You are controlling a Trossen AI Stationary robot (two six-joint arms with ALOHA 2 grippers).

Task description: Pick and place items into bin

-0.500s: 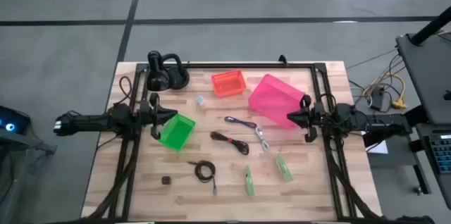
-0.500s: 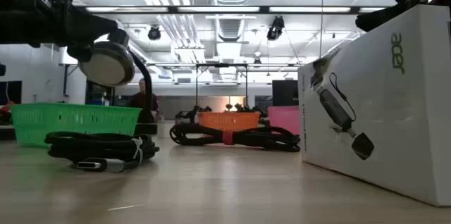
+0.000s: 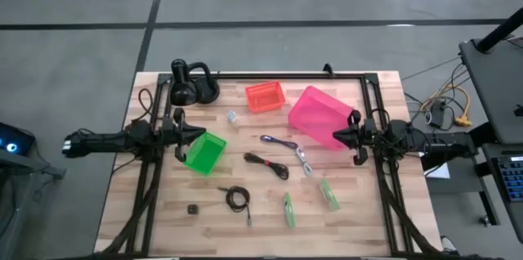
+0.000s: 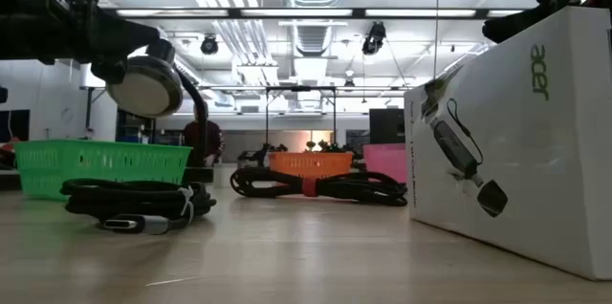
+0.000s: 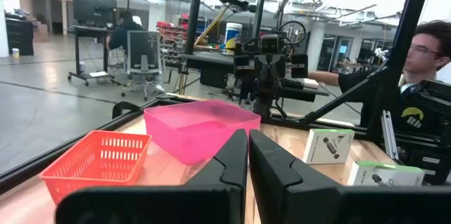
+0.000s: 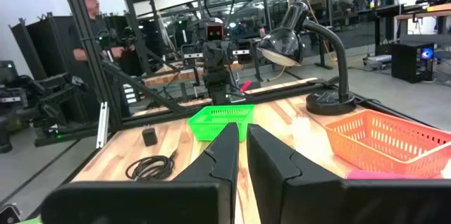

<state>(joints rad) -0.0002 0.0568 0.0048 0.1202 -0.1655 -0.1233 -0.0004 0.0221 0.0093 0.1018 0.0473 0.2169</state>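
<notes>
In the high view the items lie loose on the wooden table: two slim green packets [image 3: 288, 208] [image 3: 329, 195], a coiled black cable [image 3: 238, 199], a second black cable [image 3: 267, 164], a purple cable [image 3: 279, 142], a tiny white piece [image 3: 232, 117] and a tiny black block [image 3: 193, 209]. My left gripper [image 3: 200, 134] [image 5: 248, 136] is shut at the green bin's [image 3: 204, 153] left far corner. My right gripper [image 3: 336, 136] [image 6: 242, 131] is shut at the pink bin's [image 3: 321, 116] right near side. Both point toward the table's middle.
An orange-red bin [image 3: 265, 96] and a black desk lamp [image 3: 189, 84] stand near the far edge. A pale cable [image 3: 304, 160] lies beside the purple one. In the low view a white box [image 4: 516, 132] stands close to the camera. People show in the room beyond.
</notes>
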